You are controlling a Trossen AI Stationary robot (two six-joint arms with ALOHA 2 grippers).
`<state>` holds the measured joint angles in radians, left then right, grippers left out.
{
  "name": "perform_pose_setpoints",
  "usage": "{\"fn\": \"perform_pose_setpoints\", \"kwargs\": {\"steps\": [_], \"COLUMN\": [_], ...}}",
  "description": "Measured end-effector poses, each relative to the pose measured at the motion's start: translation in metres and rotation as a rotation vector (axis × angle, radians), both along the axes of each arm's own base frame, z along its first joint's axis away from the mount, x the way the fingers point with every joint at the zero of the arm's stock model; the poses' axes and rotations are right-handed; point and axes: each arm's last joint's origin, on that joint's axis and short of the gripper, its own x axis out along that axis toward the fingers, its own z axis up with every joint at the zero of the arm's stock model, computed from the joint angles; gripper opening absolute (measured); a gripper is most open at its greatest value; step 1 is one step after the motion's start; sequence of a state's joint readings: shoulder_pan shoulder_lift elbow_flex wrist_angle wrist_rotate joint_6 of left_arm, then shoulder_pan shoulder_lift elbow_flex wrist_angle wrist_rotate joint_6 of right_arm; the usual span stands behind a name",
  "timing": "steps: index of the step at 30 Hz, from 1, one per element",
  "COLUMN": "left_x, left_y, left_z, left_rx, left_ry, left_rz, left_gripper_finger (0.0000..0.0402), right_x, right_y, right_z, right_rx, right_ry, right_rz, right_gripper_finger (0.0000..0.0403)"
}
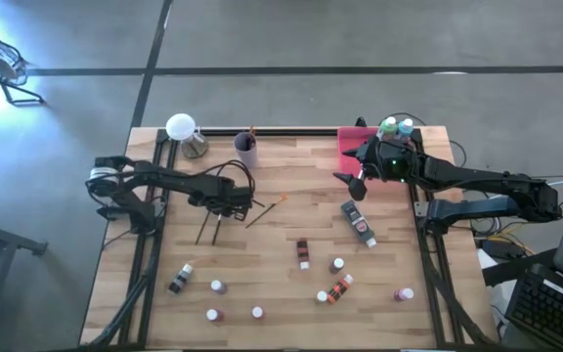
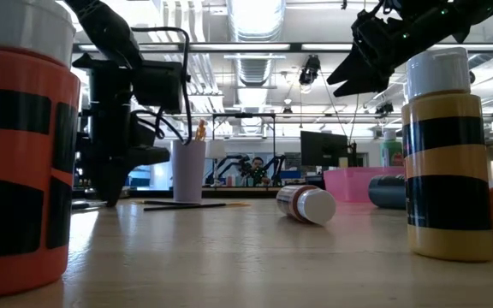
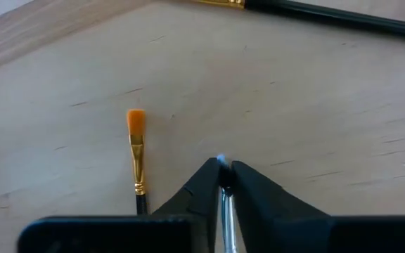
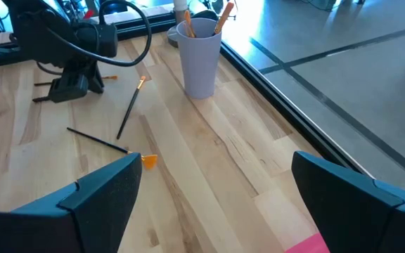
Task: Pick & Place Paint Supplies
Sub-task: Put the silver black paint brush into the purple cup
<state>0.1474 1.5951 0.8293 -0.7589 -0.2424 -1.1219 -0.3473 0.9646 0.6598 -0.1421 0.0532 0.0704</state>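
My left gripper (image 1: 225,206) points down at the table's left middle, shut on a thin brush (image 3: 223,200) among other loose brushes (image 1: 208,230). An orange-tipped brush (image 3: 136,151) lies flat beside it, untouched. The lilac cup (image 1: 246,152), with brushes standing in it, is just beyond. My right gripper (image 1: 354,184) hangs open above the table near the pink tray (image 1: 352,147). Several white-capped paint bottles (image 1: 303,252) stand or lie across the near half. A dark tube (image 1: 358,223) lies right of centre. My left gripper pinches a brush's thin silvery shaft (image 3: 221,169) close to its pale end, between its two fingertips (image 3: 204,184). The fingers come from above, pointing steeply down. The brush's end sits at the table top; its dark handle shows past the gripper.
A white-domed lamp (image 1: 182,127) stands at the far left corner. Two bottles (image 1: 396,126) stand at the pink tray's far right. Another long brush (image 3: 329,15) lies on the table beyond the left gripper. Bare wood shows between the cup and the tray.
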Motion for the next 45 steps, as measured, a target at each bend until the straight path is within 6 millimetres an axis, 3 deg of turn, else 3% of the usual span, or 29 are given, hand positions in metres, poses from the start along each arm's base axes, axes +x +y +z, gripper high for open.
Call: {"fn": "perform_pose_setpoints", "kwargs": {"steps": [4, 15, 24, 33, 39, 45], "left_x": [0.0, 0.005, 0.032, 0.047, 0.047, 0.038], "left_y": [0.0, 0.001, 0.004, 0.011, 0.021, 0.046], "left_z": [0.0, 0.004, 0.042, 0.107, 0.136, 0.147], "left_rx": [0.003, 0.032, 0.184, 0.611, 0.896, 1.016], "left_ry": [0.002, -0.028, -0.398, -0.743, -0.828, -0.801], "left_rz": [-0.002, -0.116, -0.356, -0.69, -0.776, -0.725], "left_gripper_finger": [0.001, 0.0005, 0.0003, 0.0003, 0.0004, 0.0003], "right_x": [0.0, 0.0, 0.0, 0.0, 0.0, 0.0], "right_y": [0.0, 0.0, 0.0, 0.0, 0.0, 0.0], "right_z": [0.0, 0.0, 0.0, 0.0, 0.0, 0.0], "right_rx": [0.0, 0.0, 0.0, 0.001, 0.001, 0.001], "right_ry": [0.0, 0.0, 0.001, 0.002, 0.001, 0.002], "right_rz": [0.0, 0.0, 0.0, 0.0, 0.0, 0.0], "right_gripper_finger": [0.0363, 0.0363, 0.0363, 0.0363, 0.0363, 0.0363]}}
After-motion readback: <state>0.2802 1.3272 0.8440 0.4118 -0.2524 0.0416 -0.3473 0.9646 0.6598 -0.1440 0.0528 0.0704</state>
